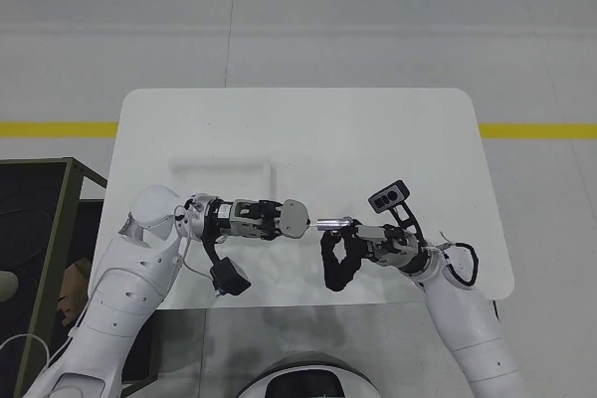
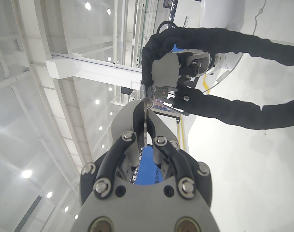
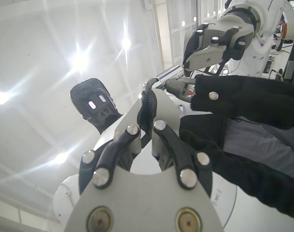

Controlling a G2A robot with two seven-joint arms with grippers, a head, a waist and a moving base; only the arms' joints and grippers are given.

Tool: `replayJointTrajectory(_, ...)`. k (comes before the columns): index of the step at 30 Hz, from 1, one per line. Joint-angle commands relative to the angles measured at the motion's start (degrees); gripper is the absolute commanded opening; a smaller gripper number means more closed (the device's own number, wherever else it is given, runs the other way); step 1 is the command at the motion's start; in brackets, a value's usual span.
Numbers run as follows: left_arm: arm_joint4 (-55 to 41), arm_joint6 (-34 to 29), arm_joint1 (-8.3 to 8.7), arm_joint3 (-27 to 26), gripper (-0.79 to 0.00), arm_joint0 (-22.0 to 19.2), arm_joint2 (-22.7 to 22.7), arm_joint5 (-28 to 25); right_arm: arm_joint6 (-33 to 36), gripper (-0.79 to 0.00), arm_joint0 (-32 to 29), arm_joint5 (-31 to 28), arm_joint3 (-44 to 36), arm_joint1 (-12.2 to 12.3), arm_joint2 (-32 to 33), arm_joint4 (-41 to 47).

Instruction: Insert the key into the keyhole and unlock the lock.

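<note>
Two clenched pincers, left gripper (image 2: 144, 106) pinching key (image 2: 145, 126) edge-on, right gripper (image 3: 148, 102) clamping lock (image 3: 246, 97), key tip obscured.

The key (image 2: 145, 126) is thin, bright, polished metal. The lock (image 3: 167, 72) has a glossy, chrome-like metal barrel, and its loop wears a fuzzy black cloth sleeve (image 2: 217, 37). The left end effector (image 2: 143, 107) looks like matt grey plastic, with ribbed black pads (image 2: 138, 124). The tabletop (image 1: 378, 129) is smooth, matt white.

one key (image 2: 145, 124), one lock (image 1: 332, 271), two tools (image 1: 298, 220) (image 1: 352, 239)
</note>
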Motion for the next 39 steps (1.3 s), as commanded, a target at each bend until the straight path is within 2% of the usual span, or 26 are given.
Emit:
replayJointTrajectory(1,-0.6,0.0,0.02,0.0,0.0,0.0,0.0,0.2,-0.2,-0.785,0.0,-0.2,0.0,0.0,-0.1,0.3)
replayJointTrajectory(12,-2.2,-3.5,0.31,0.7,0.0,1.1,-2.0,1.8,-0.7,-0.785,0.5,-1.2,0.4,0.0,1.7,2.4)
replayJointTrajectory(13,-2.2,-3.9,0.34,0.8,-0.052,1.2,-2.2,1.9,-0.8,-0.785,0.5,-1.1,0.3,0.1,1.8,2.4)
replayJointTrajectory(14,-2.3,-3.9,0.37,0.7,-0.345,1.3,-2.3,1.9,-0.8,-0.785,0.5,-1.1,0.2,0.1,2.0,2.3)
replayJointTrajectory(16,-2.1,-4.0,0.45,0.8,-0.52,1.4,-2.4,2.0,-0.8,-0.785,0.5,-1.1,0.2,0.1,2.1,2.3)
replayJointTrajectory(17,-2.1,-4.1,0.47,0.9,-0.785,1.5,-2.5,2.1,-0.8,-0.785,0.5,-1.1,0.1,0.1,2.2,2.2)
replayJointTrajectory(39,-1.5,-4.8,0.79,1.3,-0.785,1.1,-1.9,2.3,-1.4,-0.785,0.8,-1.7,0.7,0.1,1.3,0.5)
